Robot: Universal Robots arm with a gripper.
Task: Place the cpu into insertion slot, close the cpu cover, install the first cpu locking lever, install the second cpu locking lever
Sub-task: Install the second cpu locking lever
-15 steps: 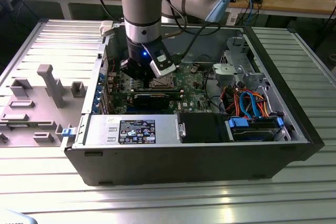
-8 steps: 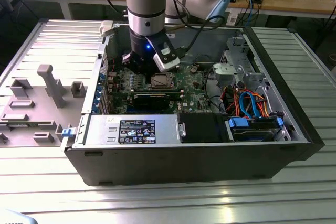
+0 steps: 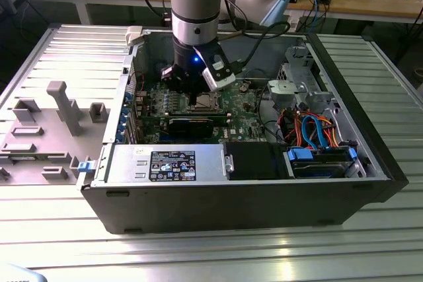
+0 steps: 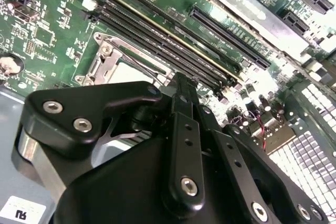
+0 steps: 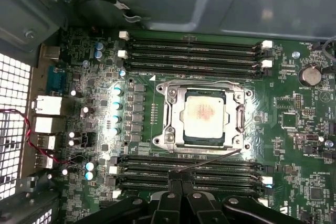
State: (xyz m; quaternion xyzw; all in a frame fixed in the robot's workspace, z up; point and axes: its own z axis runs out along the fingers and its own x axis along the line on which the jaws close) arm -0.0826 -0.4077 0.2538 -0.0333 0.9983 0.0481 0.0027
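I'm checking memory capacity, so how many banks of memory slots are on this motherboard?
2. One bank lies between the cpu socket and the case wall; the other lies on the socket's opposite side, by the hand. More may be hidden.

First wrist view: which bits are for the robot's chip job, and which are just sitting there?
For the job: cpu; cpu cover lying over it; thin locking lever; gripper beside the lever's end.
Just sitting there: memory slots; coin battery; red-and-black wire; capacitors.
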